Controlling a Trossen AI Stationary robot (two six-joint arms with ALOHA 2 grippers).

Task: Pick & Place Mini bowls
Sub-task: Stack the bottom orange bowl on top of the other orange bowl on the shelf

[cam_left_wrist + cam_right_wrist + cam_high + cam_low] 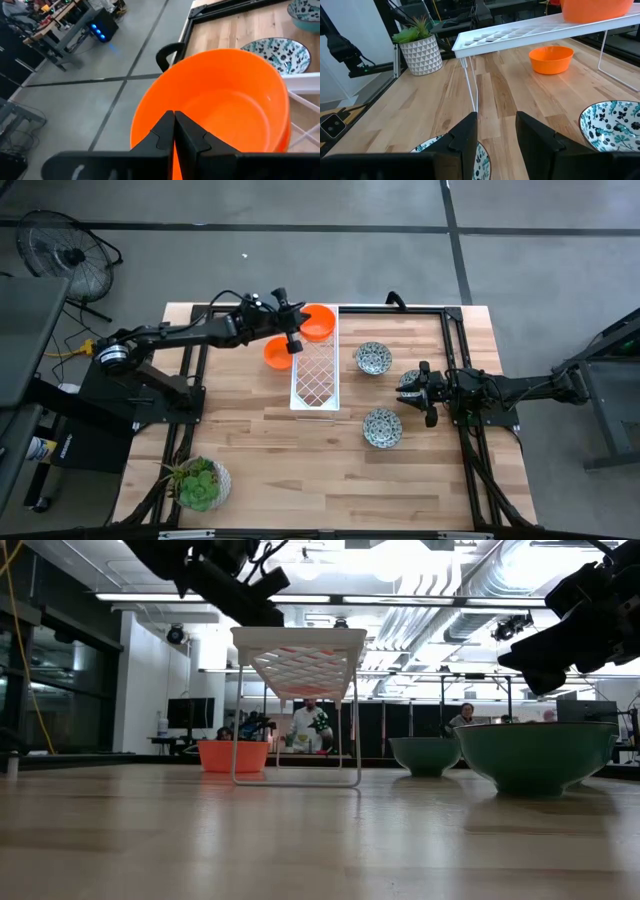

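My left pincer point(174, 131), fingers pressed together, sits at the near rim of a plain orange bowl point(318, 322) on the far end of the white wire rack point(315, 375). A second orange bowl point(277, 352) rests on the bench point(300, 460) just left of the rack. My right pincer point(496, 131) hovers with fingers apart over a blue-and-white patterned bowl point(410, 383). Two more patterned bowls point(374, 359) point(382, 427) stand near it, one farther back, one nearer. A potted plant point(200, 483) occupies the bench's near left corner.
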